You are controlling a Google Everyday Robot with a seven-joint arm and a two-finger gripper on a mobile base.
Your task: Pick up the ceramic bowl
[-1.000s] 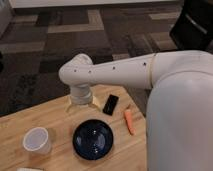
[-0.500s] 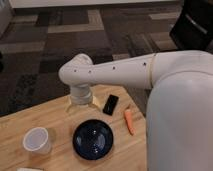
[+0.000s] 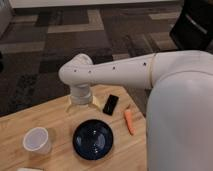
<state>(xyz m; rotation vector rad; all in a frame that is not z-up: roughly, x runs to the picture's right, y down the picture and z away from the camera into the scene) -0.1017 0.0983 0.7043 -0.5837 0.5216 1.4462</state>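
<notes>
One bowl (image 3: 93, 139), dark blue and glossy, sits on my tabletop (image 3: 55, 120) between a white cup (image 3: 37, 140) and a carrot (image 3: 129, 121). My tool (image 3: 80, 105) hangs spread wide near the tabletop's far edge, just beyond the bowl, holding nothing. A black phone (image 3: 110, 104) lies just beside it.

A light wooden table (image 3: 12, 125) carries a glossy dark blue ceramic bowl (image 3: 92, 139) near its middle, with a white cup (image 3: 36, 140) beside it. A flat black device (image 3: 110, 104) and an orange carrot (image 3: 129, 121) lie behind the bowl. The gripper (image 3: 80, 102) hangs over the table's far edge.
</notes>
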